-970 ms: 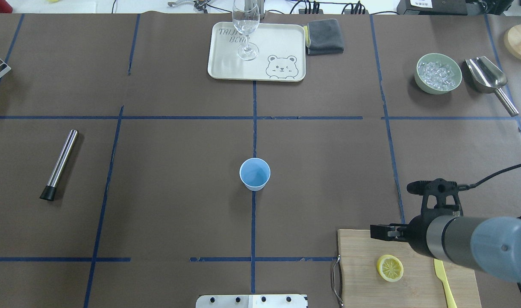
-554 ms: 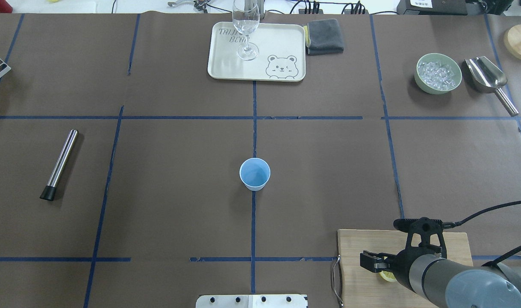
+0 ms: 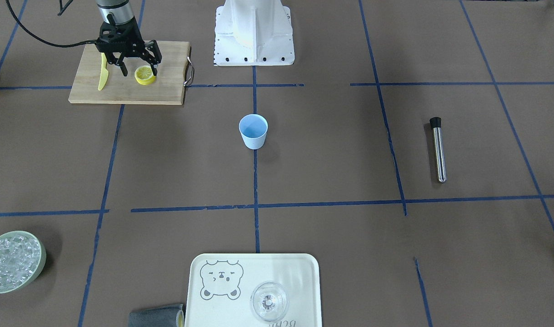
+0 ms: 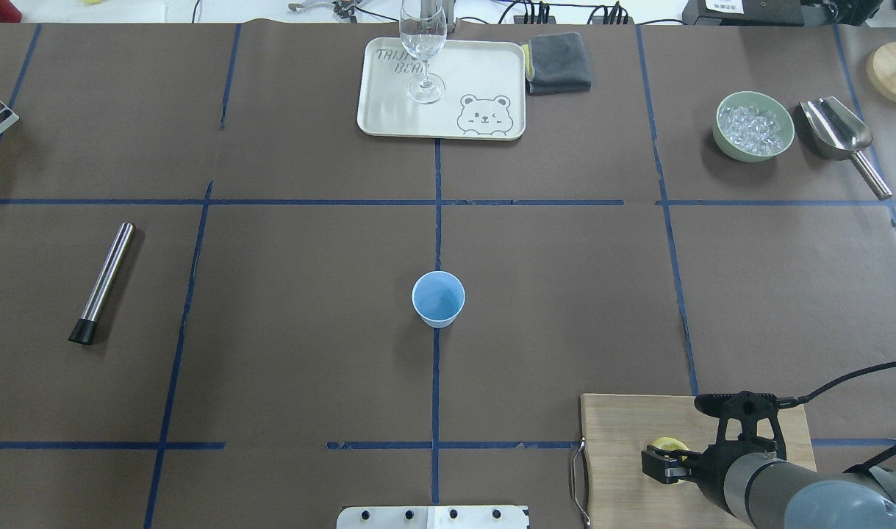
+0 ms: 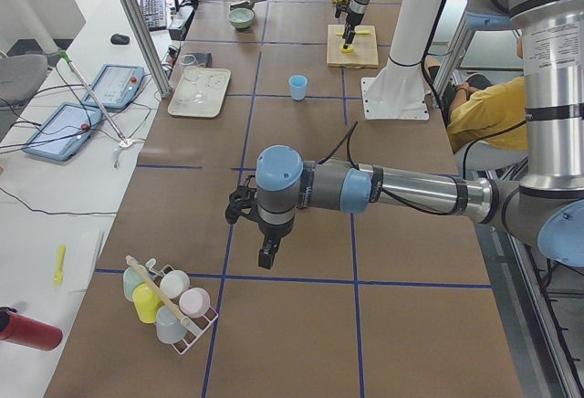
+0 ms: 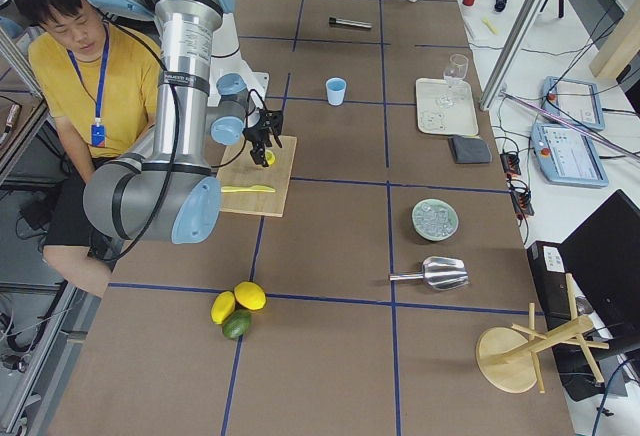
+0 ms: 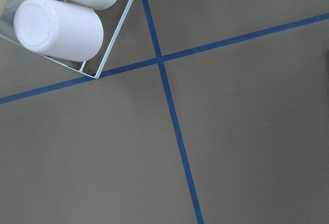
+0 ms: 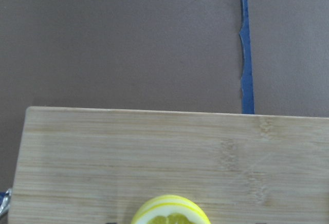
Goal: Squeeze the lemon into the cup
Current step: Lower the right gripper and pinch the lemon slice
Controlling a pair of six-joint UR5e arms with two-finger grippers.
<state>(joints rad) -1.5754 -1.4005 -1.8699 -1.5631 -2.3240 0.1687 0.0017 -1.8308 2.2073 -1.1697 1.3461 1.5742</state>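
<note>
The right gripper is now held lower than before, its jaws spread wide astride the lemon; the state of the left gripper cannot be judged.

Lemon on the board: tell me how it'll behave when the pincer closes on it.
The lemon lies flat as a thick disc, so it probably won't roll. Its cut face shows pulp, so it will likely squash between the open right pincer. The smooth rind could slip.
</note>
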